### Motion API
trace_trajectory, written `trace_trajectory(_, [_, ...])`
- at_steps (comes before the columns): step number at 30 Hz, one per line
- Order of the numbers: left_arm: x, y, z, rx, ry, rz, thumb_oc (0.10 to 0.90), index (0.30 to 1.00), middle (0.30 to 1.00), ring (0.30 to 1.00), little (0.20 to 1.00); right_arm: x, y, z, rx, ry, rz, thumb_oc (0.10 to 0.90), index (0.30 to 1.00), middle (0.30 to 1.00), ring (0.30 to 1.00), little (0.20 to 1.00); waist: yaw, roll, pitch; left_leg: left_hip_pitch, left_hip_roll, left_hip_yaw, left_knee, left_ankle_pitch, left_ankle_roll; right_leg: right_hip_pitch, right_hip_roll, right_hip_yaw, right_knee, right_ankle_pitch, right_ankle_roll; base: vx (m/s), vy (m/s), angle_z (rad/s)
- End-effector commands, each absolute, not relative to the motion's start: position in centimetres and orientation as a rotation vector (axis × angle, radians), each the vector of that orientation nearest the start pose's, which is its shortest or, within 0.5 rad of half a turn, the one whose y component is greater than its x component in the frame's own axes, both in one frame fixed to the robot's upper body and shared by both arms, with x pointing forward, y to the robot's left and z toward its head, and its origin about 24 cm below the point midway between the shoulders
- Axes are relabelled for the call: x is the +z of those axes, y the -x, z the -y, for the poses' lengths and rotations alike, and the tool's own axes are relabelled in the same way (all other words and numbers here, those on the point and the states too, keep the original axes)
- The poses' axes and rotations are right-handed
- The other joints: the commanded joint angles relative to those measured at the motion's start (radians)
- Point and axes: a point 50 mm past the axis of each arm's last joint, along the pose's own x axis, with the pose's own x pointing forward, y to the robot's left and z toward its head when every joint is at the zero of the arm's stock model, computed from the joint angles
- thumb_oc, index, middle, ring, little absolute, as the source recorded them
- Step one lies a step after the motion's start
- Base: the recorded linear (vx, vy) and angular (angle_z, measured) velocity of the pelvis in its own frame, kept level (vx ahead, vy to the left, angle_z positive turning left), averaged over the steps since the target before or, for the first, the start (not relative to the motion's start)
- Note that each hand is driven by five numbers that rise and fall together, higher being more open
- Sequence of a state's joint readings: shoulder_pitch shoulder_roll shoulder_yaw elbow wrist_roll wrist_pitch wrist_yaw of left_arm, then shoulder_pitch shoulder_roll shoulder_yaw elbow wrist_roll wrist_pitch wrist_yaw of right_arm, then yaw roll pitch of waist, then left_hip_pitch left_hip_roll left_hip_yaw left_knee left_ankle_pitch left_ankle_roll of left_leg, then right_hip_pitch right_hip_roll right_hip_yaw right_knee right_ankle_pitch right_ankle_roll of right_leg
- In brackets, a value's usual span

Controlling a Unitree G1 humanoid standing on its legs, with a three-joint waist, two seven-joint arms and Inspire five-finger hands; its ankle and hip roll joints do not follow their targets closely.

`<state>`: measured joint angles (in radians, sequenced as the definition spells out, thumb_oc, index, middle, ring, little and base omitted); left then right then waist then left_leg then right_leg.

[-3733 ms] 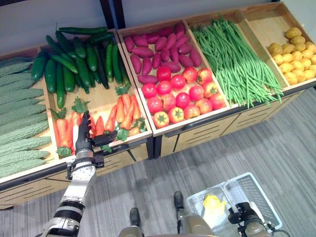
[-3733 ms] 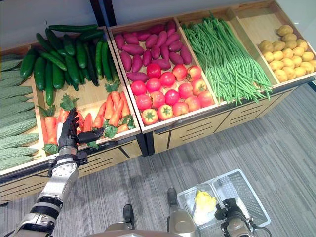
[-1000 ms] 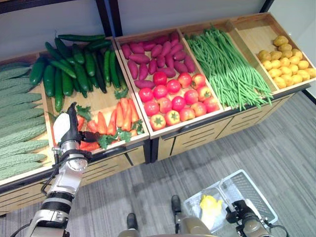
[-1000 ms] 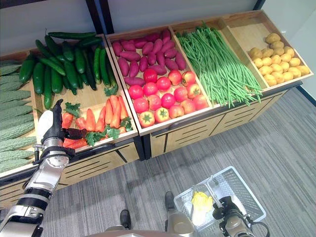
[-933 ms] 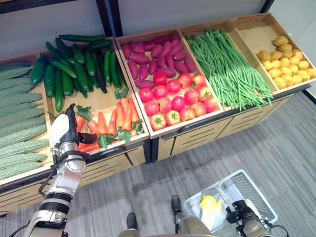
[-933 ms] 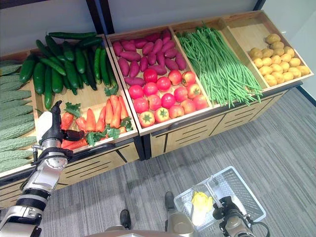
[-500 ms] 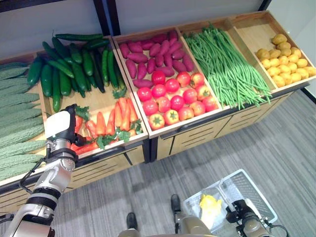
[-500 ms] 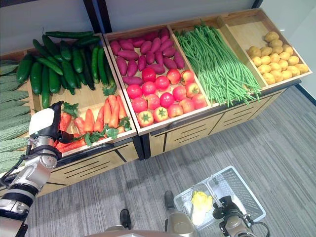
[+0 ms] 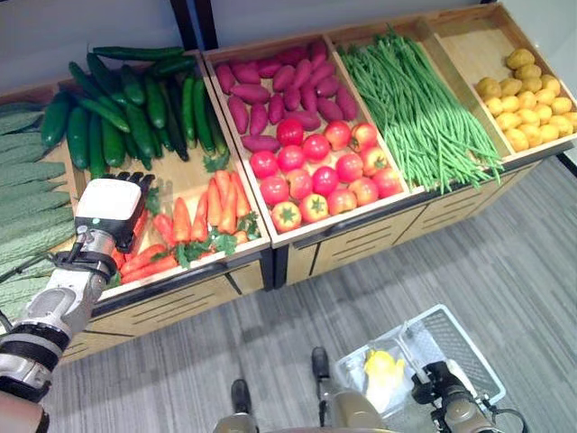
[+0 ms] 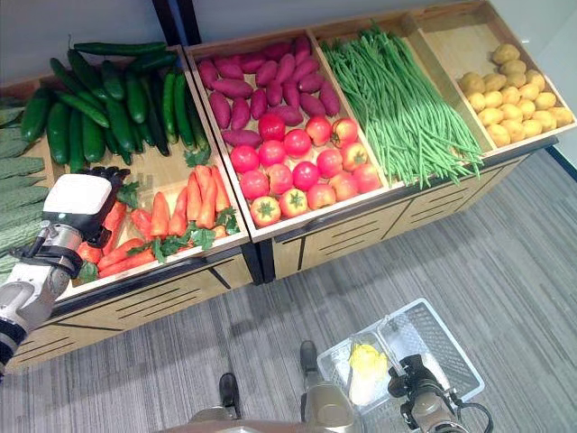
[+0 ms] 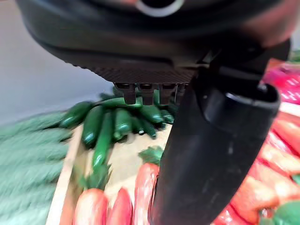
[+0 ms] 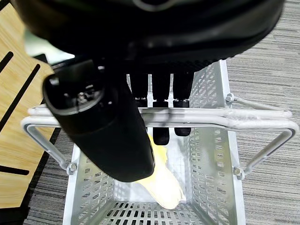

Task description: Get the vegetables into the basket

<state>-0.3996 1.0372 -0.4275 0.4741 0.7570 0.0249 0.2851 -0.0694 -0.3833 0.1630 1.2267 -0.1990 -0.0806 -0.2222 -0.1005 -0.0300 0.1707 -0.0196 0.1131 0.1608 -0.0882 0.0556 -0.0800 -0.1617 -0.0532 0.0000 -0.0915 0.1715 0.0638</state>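
Left eye view: no legible writing is showing on any item. A wooden display stand (image 9: 306,236) is running across the upper half above a grey striped carpet (image 9: 505,262). Its bins are holding bitter gourds (image 9: 32,194) at 9 o'clock, cucumbers (image 9: 126,104) at 11 o'clock, carrots (image 9: 194,221) below them, sweet potatoes (image 9: 270,86) at 12 o'clock over tomatoes (image 9: 320,176), green beans (image 9: 419,108) at 1 o'clock and potatoes (image 9: 527,99) at 2 o'clock. The left hand (image 9: 110,206) is hovering palm-down at the left edge of the carrot pile. At 5 o'clock the light grey plastic basket (image 9: 451,343) is hanging from the right hand (image 9: 433,388), with one yellow vegetable (image 9: 380,368) lying inside.

Right eye view: the same layout is appearing, with the left hand's white back cover facing up over the carrot bin's left end.

Left wrist view: the left hand's fingers (image 11: 140,93) are extending straight and relaxed, holding nothing, with the thumb (image 11: 211,154) standing out in front; carrots are lying just beneath, cucumbers beyond.

Right wrist view: the right hand's fingers (image 12: 161,119) are curling round the basket handle (image 12: 225,117), gripping it. The pale yellow vegetable is resting on the basket floor, partly hidden by the thumb (image 12: 103,136). Wooden drawer fronts (image 12: 16,103) are showing at 9 o'clock.
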Motion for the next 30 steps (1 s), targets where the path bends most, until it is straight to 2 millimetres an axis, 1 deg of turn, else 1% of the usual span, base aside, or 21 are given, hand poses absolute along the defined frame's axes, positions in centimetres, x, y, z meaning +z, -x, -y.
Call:
trace_trajectory(1, [19.0, -31.9, -32.9, 0.287, -1.990, 0.170, 0.900, 1.000, 1.000, 1.000, 1.000, -11.4, -12.9, 32.3, -0.196, 0.839, -1.005, 0.400, 0.300, 0.300, 0.300, 0.300, -0.020, -0.029, -0.039, -0.003, 0.028, -0.031, 0.001, -0.021, -0.038, 0.042, -0.112, 0.006, 0.008, -0.063, 0.127, 0.00, 0.000, 0.00])
trace_trajectory(7, [18.8, -32.4, -32.3, 0.247, -2.020, 0.182, 0.900, 1.000, 1.000, 1.000, 1.000, -11.1, -13.3, 32.5, -0.213, 0.831, -0.989, 0.400, 0.300, 0.300, 0.300, 0.300, -0.022, -0.026, -0.025, -0.018, 0.024, -0.031, 0.001, -0.018, -0.036, 0.020, -0.114, 0.012, 0.010, -0.057, 0.129, 0.00, 0.004, -0.02])
trace_trajectory(13, [17.8, -32.1, -32.7, 0.199, -2.068, 0.135, 0.900, 1.000, 1.000, 1.000, 1.000, -11.1, -13.4, 32.6, -0.226, 0.826, -0.988, 0.400, 0.300, 0.300, 0.300, 0.300, -0.022, -0.023, -0.027, -0.018, 0.024, -0.029, 0.001, -0.019, -0.035, 0.018, -0.115, 0.016, 0.009, -0.059, 0.130, 0.02, 0.010, -0.04])
trace_trajectory(18, [17.1, -31.6, -33.5, 0.181, -2.093, 0.084, 0.900, 1.000, 1.000, 1.000, 1.000, -11.2, -13.2, 32.6, -0.224, 0.828, -0.994, 0.400, 0.300, 0.300, 0.300, 0.300, -0.021, -0.021, -0.030, -0.013, 0.023, -0.025, 0.001, -0.024, -0.034, 0.022, -0.115, 0.018, 0.007, -0.063, 0.130, 0.00, 0.000, 0.00])
trace_trajectory(21, [16.5, -31.2, -34.6, 0.180, -2.122, 0.013, 0.900, 1.000, 1.000, 1.000, 1.000, -11.1, -13.3, 32.6, -0.220, 0.834, -0.993, 0.400, 0.300, 0.300, 0.300, 0.300, -0.022, -0.020, -0.030, -0.012, 0.021, -0.023, 0.001, -0.025, -0.034, 0.024, -0.115, 0.019, 0.005, -0.064, 0.129, 0.00, 0.000, 0.00])
trace_trajectory(23, [16.4, -31.2, -34.8, 0.176, -2.136, -0.004, 0.900, 1.000, 1.000, 1.000, 1.000, -11.1, -13.4, 32.6, -0.219, 0.832, -0.990, 0.400, 0.300, 0.300, 0.300, 0.300, -0.021, -0.020, -0.029, -0.013, 0.022, -0.022, 0.001, -0.025, -0.034, 0.023, -0.116, 0.019, 0.005, -0.064, 0.129, 0.00, 0.000, 0.00])
trace_trajectory(25, [15.8, -30.9, -35.7, 0.151, -2.166, -0.076, 0.900, 1.000, 1.000, 1.000, 1.000, -10.9, -13.7, 32.6, -0.213, 0.840, -0.981, 0.400, 0.300, 0.300, 0.300, 0.300, -0.024, -0.019, -0.024, -0.014, 0.021, -0.019, 0.001, -0.024, -0.034, 0.018, -0.116, 0.021, 0.006, -0.061, 0.130, 0.00, 0.000, 0.00])
trace_trajectory(27, [15.7, -31.0, -35.7, 0.134, -2.176, -0.093, 0.900, 1.000, 1.000, 1.000, 1.000, -10.9, -13.8, 32.6, -0.210, 0.841, -0.979, 0.400, 0.300, 0.300, 0.300, 0.300, -0.023, -0.018, -0.021, -0.016, 0.020, -0.018, 0.001, -0.024, -0.033, 0.015, -0.116, 0.021, 0.006, -0.060, 0.130, 0.00, 0.000, 0.00])
trace_trajectory(28, [15.4, -30.8, -36.3, 0.131, -2.181, -0.133, 0.900, 1.000, 1.000, 1.000, 1.000, -10.9, -13.8, 32.6, -0.208, 0.844, -0.979, 0.400, 0.300, 0.300, 0.300, 0.300, -0.024, -0.018, -0.019, -0.017, 0.020, -0.018, 0.001, -0.024, -0.033, 0.014, -0.117, 0.023, 0.006, -0.060, 0.130, -0.01, 0.013, -0.04])
trace_trajectory(30, [15.6, -30.9, -35.9, 0.123, -2.181, -0.123, 0.900, 1.000, 1.000, 1.000, 1.000, -10.9, -13.8, 32.6, -0.205, 0.842, -0.981, 0.400, 0.300, 0.300, 0.300, 0.300, -0.023, -0.018, -0.018, -0.019, 0.019, -0.017, 0.001, -0.024, -0.033, 0.011, -0.117, 0.023, 0.006, -0.059, 0.131, 0.00, 0.004, -0.02])
